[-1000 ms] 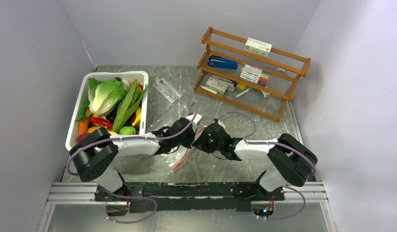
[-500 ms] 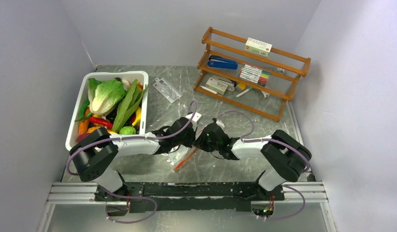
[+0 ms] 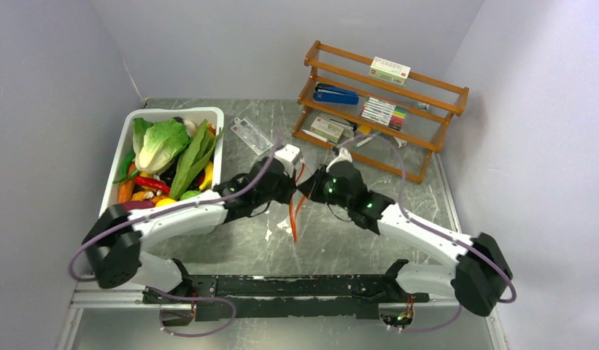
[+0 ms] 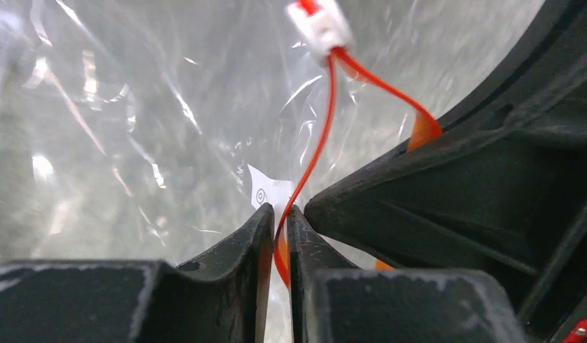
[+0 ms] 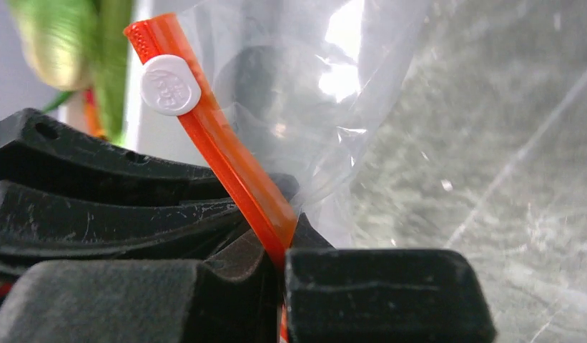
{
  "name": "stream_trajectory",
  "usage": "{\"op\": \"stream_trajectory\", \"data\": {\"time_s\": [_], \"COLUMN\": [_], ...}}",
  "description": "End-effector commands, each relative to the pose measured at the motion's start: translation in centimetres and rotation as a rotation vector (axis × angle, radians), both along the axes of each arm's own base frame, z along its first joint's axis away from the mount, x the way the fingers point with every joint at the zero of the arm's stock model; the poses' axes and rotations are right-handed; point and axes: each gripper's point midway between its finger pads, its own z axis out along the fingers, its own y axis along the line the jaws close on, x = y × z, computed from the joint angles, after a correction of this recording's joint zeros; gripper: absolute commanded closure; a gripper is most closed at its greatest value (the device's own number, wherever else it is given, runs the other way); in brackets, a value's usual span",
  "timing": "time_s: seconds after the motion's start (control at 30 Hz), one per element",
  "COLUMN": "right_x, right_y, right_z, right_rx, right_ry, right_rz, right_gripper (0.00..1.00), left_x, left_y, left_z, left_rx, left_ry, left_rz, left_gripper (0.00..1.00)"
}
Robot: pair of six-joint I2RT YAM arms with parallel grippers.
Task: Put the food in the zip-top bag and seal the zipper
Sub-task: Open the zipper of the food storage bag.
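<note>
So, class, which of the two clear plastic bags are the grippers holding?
The zip-top bag with the red-orange zipper, pinched by both the left gripper and right gripper. The smaller packet lies flat on the table, untouched.

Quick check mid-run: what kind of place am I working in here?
Likely a walled lab test cell, not a kitchen: plain grey walls, a bin of toy produce, a rack of stationery.

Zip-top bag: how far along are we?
Done: the bag is picked up; the left gripper and right gripper each have jaws shut on its zipper. In hand: holding the mouth open between them. Left: the bag looks empty, the food lies in the bin, nothing sealed.
</note>
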Motion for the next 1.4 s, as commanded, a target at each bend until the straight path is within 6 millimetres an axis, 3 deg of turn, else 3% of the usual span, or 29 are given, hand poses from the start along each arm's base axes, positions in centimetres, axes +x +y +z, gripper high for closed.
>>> {"op": "stream_trajectory", "data": {"time_s": [0.0, 0.17, 0.27, 0.47, 0.6, 0.7, 0.83, 0.9, 1.03, 1.23, 1.37], "right_x": [0.5, 0.6, 0.7, 0.3, 0.5, 0.3, 0.5, 0.7, 0.7, 0.4, 0.4], "right_y": [-1.6, -1.0, -0.3, 1.0, 0.1, -0.4, -1.2, -1.3, -1.0, -0.5, -0.6], "right_z": [5.1, 7.7, 8.8, 9.7, 9.8, 9.2, 8.2, 7.7, 7.5, 7.9, 8.2], "right_rx": [-0.16, -0.223, -0.199, -0.213, -0.263, -0.286, -0.32, -0.327, -0.301, -0.246, -0.234], "right_ry": [-0.094, -0.042, -0.053, -0.069, -0.075, -0.066, -0.049, -0.042, -0.036, -0.037, -0.039], "right_rz": [0.037, 0.084, 0.105, 0.212, 0.203, 0.198, 0.158, 0.148, 0.137, 0.136, 0.126], "right_gripper": [1.0, 1.0, 1.0, 1.0, 1.0, 1.0, 1.0, 1.0, 1.0, 1.0, 1.0], "left_x": [0.4, -2.3, -2.7, -1.1, 0.2, 0.3, -0.5, -1.4, -2.6, -0.4, -0.4], "left_y": [0.8, -1.2, -1.4, 0.4, 1.7, 1.7, 1.1, 0.4, -0.6, 0.7, -0.2], "left_z": [7.5, 11.6, 11.2, 6.9, 6.0, 5.9, 7.2, 8.1, 9.2, 8.1, 7.1], "left_rx": [-0.069, -0.238, -0.262, -0.113, -0.061, -0.076, -0.125, -0.162, -0.227, -0.159, -0.136], "left_ry": [-0.116, -0.152, -0.122, -0.081, -0.116, -0.128, -0.13, -0.126, -0.122, -0.18, -0.169], "left_rz": [0.0, -0.18, -0.181, -0.079, -0.003, 0.002, -0.047, -0.106, -0.181, -0.068, -0.112], "left_gripper": [0.82, 0.56, 0.47, 0.43, 0.47, 0.52, 0.62, 0.6, 0.46, 0.5, 0.49]}}
